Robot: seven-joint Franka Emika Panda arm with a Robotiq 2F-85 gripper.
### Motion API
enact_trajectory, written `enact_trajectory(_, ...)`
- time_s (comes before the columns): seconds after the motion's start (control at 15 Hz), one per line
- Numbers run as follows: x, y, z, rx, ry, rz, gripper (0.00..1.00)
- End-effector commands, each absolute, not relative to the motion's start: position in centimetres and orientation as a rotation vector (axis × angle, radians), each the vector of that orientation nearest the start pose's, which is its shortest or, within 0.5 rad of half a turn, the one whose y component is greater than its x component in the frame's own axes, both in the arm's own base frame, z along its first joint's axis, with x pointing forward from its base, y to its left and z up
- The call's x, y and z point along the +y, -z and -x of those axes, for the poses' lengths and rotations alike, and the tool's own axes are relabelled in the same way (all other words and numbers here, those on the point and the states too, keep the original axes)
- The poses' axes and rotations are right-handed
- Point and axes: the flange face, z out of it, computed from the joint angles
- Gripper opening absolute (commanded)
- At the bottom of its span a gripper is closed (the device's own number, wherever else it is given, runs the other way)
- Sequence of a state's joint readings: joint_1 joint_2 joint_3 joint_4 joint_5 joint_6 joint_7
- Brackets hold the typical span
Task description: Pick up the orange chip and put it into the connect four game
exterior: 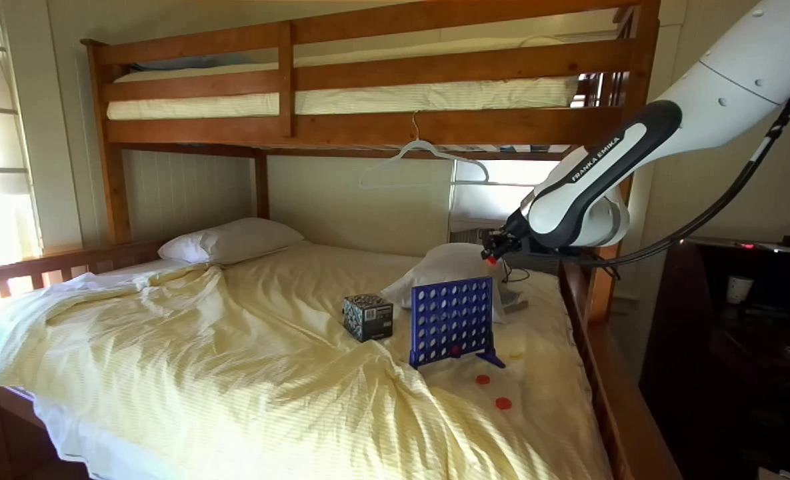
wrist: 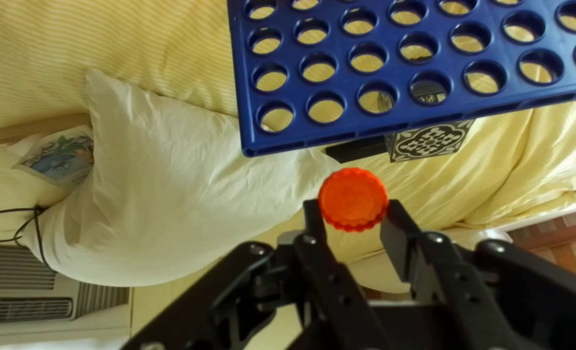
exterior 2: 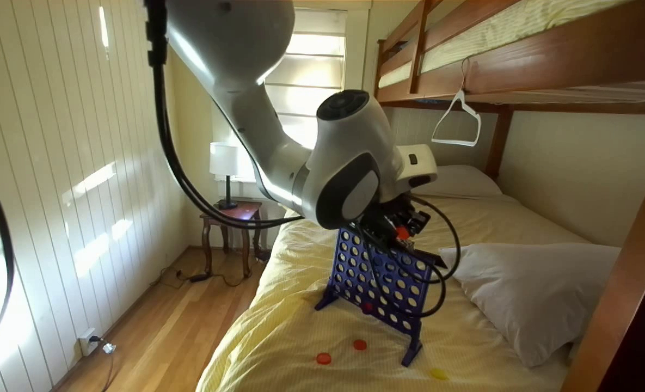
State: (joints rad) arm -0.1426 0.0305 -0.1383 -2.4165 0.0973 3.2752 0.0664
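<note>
My gripper [wrist: 352, 213] is shut on an orange chip [wrist: 353, 198], held by its edges between the fingertips with its flat face toward the wrist camera. The chip also shows at the gripper in both exterior views [exterior: 491, 260] [exterior 2: 403, 233]. The connect four game [exterior: 451, 285] is an upright blue grid on feet, standing on the bed. In the wrist view its top edge [wrist: 295, 73] lies just beyond the chip, apart from it in the picture. The gripper is above the board's top. A red chip [exterior: 455, 351] sits low in the grid. Two loose orange-red chips [exterior: 483, 379] [exterior: 503, 403] lie on the bed.
A yellow chip [exterior 2: 438, 374] lies by the board's foot. A dark patterned cube [exterior: 368, 317] and a white pillow [exterior 2: 540, 294] are near the board. A hanger [exterior: 421, 145] hangs from the upper bunk rail [exterior: 368, 128]. Cables [exterior 2: 457, 239] loop beside the gripper.
</note>
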Motion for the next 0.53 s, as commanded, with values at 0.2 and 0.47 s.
enact_trajectory(0.2, -15.4, -38.2, -52.6, 0.658, 1.486, 2.782, 0.1)
enact_trajectory(0.47, -14.4, -37.2, -53.2, 0.619, 1.586, 2.747, 0.1)
